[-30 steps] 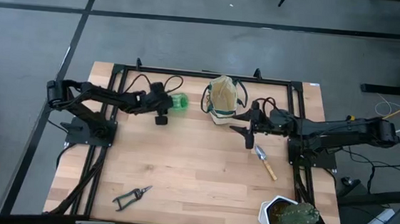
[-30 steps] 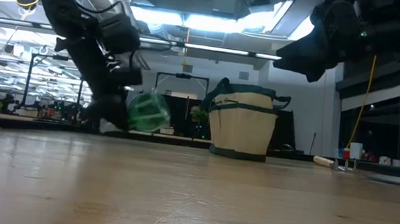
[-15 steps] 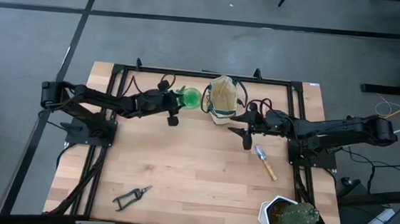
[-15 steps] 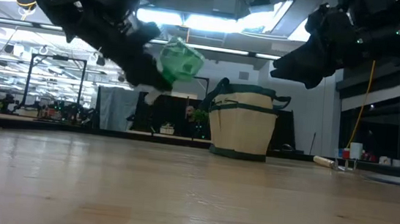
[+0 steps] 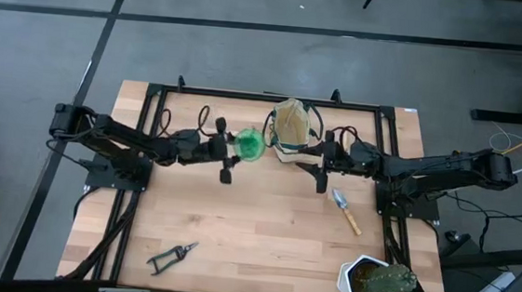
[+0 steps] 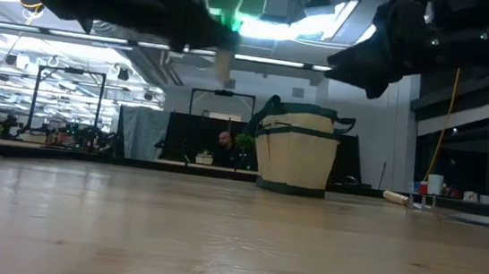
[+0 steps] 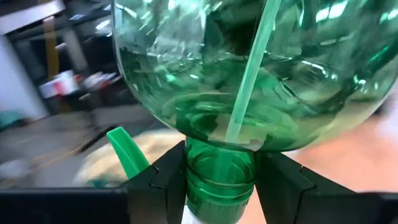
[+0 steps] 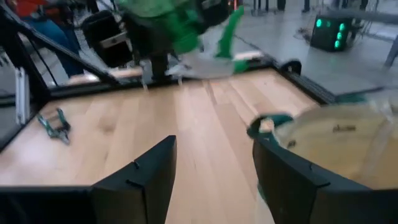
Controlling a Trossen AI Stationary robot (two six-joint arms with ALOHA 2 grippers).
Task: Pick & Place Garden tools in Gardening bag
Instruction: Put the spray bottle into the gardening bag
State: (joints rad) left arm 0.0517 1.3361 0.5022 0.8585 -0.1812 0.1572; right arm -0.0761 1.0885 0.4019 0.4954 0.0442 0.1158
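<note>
Left end effector clamped on the neck of the green spray bottle, carried high above the worktop, just beside the gardening bag and short of its open mouth. Bottle's long axis roughly upright, body above the neck. Left arm stretched out high and long. Right end effector fingers apart, empty, waiting on the bag's other side.

Both arms matte black, slim jointed segments, bulkier housings at joints. Black cables loop loosely near each wrist. Left gripper: black angular fingers. Right gripper: broad, flat black fingers with bevelled edges.
</note>
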